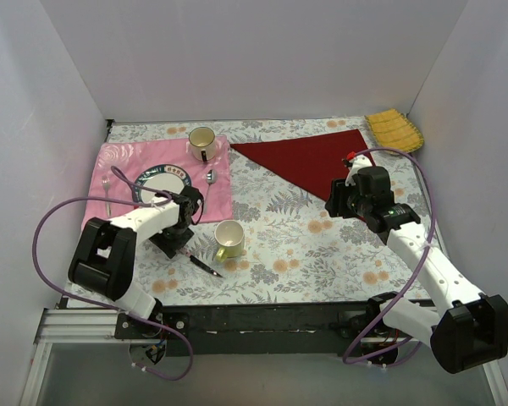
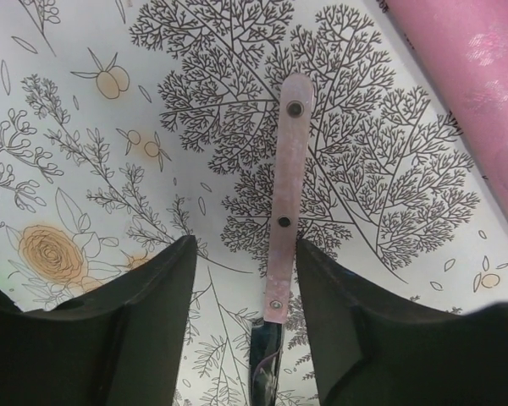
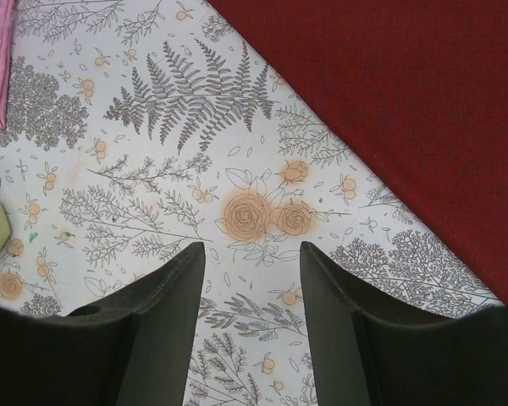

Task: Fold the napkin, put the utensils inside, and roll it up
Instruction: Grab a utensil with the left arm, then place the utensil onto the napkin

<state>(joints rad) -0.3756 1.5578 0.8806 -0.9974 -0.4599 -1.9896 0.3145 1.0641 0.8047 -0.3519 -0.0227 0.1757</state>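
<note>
The left gripper (image 2: 245, 245) is set low over the knife (image 2: 286, 194), jaws roughly half apart and astride its riveted handle. The handle lies close against the right-hand finger and a gap is left on the other side, so nothing is gripped yet. The handle runs out ahead of the fingertips, a line-up suited to a pinch across its narrow width. The right gripper (image 3: 252, 254) is held open and empty. The napkin (image 3: 406, 110) lies ahead and to its right, already folded to a triangle, seemingly ready for the cutlery.
</note>
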